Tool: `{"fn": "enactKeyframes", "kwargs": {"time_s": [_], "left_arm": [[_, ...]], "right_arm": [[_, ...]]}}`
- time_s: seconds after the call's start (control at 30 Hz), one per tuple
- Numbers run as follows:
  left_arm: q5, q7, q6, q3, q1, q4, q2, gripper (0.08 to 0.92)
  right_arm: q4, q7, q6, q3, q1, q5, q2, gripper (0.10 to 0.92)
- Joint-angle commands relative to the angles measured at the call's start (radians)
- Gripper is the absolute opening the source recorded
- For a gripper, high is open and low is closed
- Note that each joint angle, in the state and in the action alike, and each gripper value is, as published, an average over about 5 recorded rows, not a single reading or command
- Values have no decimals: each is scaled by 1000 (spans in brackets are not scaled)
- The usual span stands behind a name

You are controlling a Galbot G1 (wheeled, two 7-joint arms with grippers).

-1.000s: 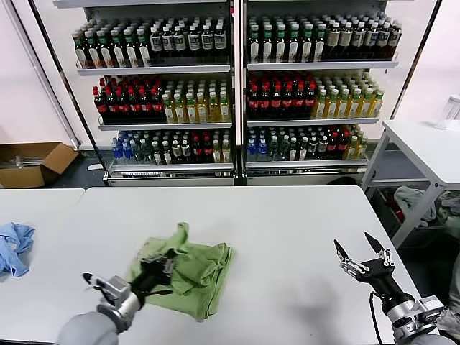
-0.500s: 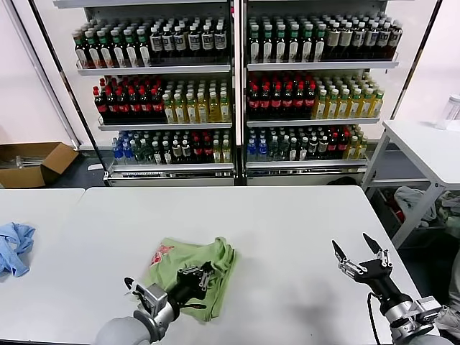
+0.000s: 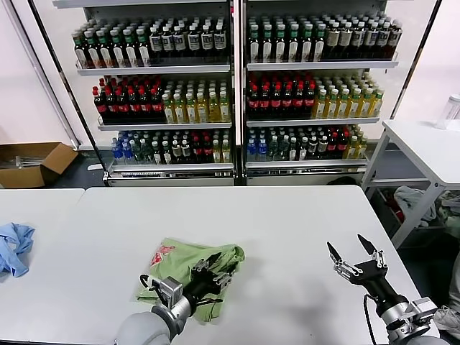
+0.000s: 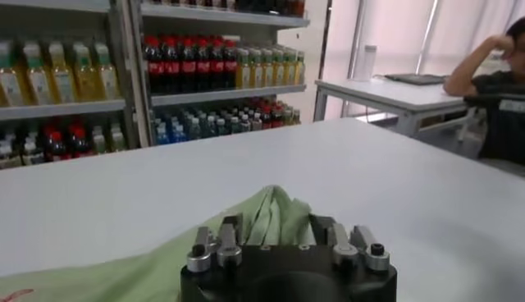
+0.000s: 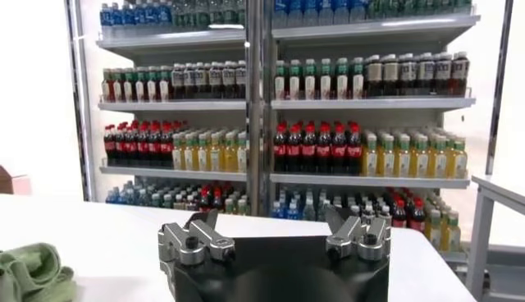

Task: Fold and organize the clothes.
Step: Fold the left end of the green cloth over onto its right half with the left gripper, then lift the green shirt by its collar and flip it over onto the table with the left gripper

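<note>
Polo shirt: light green, bunched into a rough folded heap, lower left of centre in the head view, lying on the white counter; a red-and-white print shows at its upper left corner, and one fold humps up at its right end.
Left gripper: over the shirt's right part, fingers spread, the green fold rising between them in the left wrist view (whether they touch the cloth I cannot tell); nothing is pinched.
Right gripper: lower right of the head view, above bare counter, well apart from the shirt, fingers spread wide and holding nothing.
Blue cloth: crumpled at the far left edge of the frame, on the neighbouring counter, well apart from the shirt.
Bottle shelves: across the upper half of the frame, rows of drinks behind the counter.
Cardboard box: on the floor, left edge, mid-height.
Side table: white, right edge of the frame.
</note>
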Motion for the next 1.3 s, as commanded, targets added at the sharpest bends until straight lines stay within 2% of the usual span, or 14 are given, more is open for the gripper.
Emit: {"fn": "enactKeyframes", "kwargs": {"time_s": [0.03, 0.2, 0.33, 0.4, 0.6, 0.9, 1.17, 1.3], "left_arm": [[-171, -33, 72, -92, 55, -160, 58, 653], [-288, -8, 125, -332, 108, -188, 149, 786], [-340, 35, 126, -486, 136, -76, 207, 820], [-351, 56, 125, -517, 142, -9, 225, 822], [-334, 82, 125, -470, 97, 136, 221, 823], [-307, 80, 124, -396, 8, 273, 187, 823], [-264, 84, 111, -379, 67, 227, 157, 823], [-165, 110, 61, -366, 109, 214, 146, 823]], "right_arm": [[-3, 0, 2, -2, 1, 2, 0, 823], [-10, 1, 2, -11, 10, 2, -1, 823], [-16, 2, 1, -24, 18, -1, -3, 823], [-15, 2, 1, -27, 19, -2, -4, 823], [-13, 2, 2, -33, 22, -11, -1, 823], [-13, 6, 5, -32, 16, -23, 6, 823], [-10, 5, 4, -35, 20, -30, 9, 823], [-8, 5, 4, -35, 23, -28, 6, 823]]}}
